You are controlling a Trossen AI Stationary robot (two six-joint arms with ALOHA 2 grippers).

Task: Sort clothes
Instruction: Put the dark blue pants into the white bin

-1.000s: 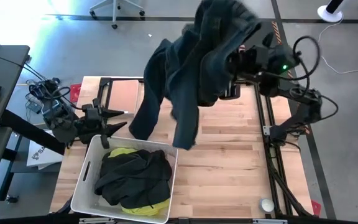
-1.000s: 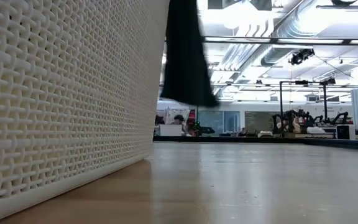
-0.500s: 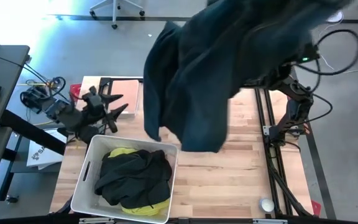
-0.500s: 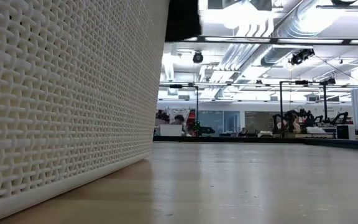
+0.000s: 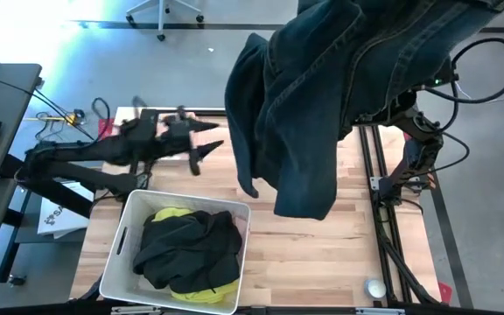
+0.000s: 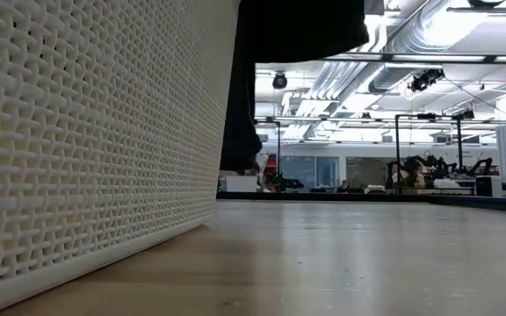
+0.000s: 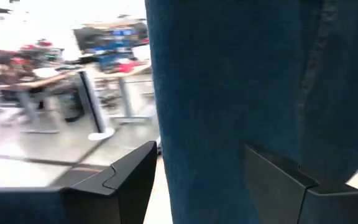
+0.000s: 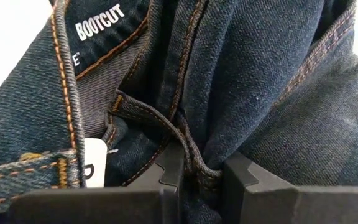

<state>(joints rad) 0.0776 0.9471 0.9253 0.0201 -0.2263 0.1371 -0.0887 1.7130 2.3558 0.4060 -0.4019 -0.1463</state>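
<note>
My right gripper [image 8: 201,180] is shut on the dark denim jeans [image 5: 339,87], held high above the table's far right; in the high view the jeans hide it. One leg [image 5: 248,131] hangs down and also shows in the low view [image 6: 240,132]. My left gripper [image 5: 208,154] is open just left of that hanging leg, which fills the space ahead of its fingers [image 7: 197,162]; I cannot tell whether they touch it. A white basket [image 5: 121,254] at the near left holds black [image 5: 191,245] and yellow [image 5: 178,213] garments. My right gripper pinches a bunched fold of the jeans at a stitched seam [image 8: 191,155] near the waistband label, several layers between its two fingers. The jeans hang below it, slack and clear of the table.
The basket's woven wall [image 6: 95,132] fills the left of the low view. A tan flat board [image 5: 175,129] lies at the far left under my left arm. A small white ball [image 5: 375,287] sits at the near right corner. A black rail [image 5: 383,201] runs along the table's right side.
My right gripper has gone up with the jeans, lifting their lower end high off the table; one leg has since swung back down. My left gripper has gone from beside the basket toward the far edge and to the right, toward the hanging leg.
</note>
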